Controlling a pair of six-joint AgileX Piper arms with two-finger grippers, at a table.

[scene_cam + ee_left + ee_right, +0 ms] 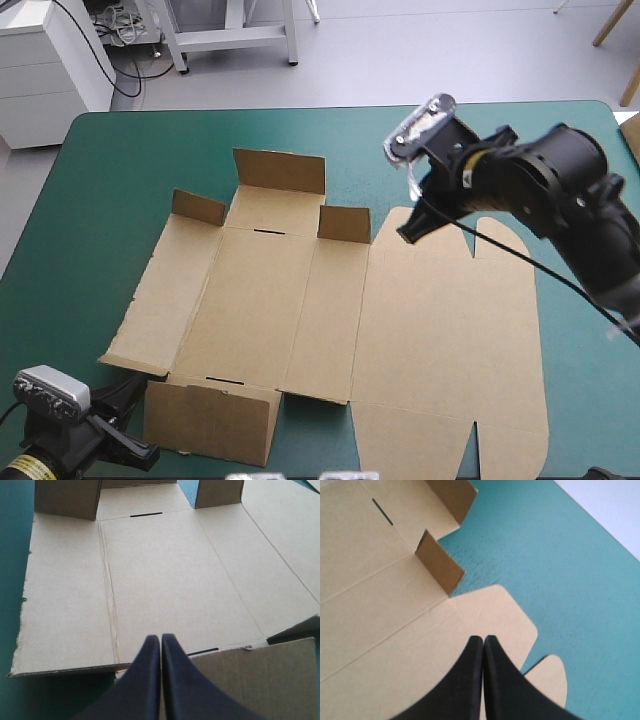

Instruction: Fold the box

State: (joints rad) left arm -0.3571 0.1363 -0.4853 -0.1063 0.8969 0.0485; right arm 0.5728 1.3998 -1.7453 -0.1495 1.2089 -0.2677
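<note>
Box: the brown box (330, 320) lies opened out near the middle of the table (120, 170), most of the board flat on the teal-green cover.
Raised parts: the far flap (280, 170) stands up along the far edge, with two short tabs (198, 207) upright just beside it, one on each side. The near wall (210, 420) stands up along the near edge, toward the table's left.
Lid panel: the wide lid panel (450, 310) lies flat on the right side of the sheet, its rounded tab (500, 615) pointing to the far edge.
Slots: a thin dark slot (146, 515) is cut by the far fold of the base panel, and another sits by the near fold.
Left claw: the left claw (160, 639) is clenched on nothing, its black fingers meeting in one point. It sits at the box's near edge by the near-left corner of the table, just beside the near wall and pointing across the base panel.
Right claw: the right claw (483, 640) is also clenched and empty-handed. It hangs over the far part of the lid panel, close to the rounded tab. Its tip is well clear of the board.
</note>
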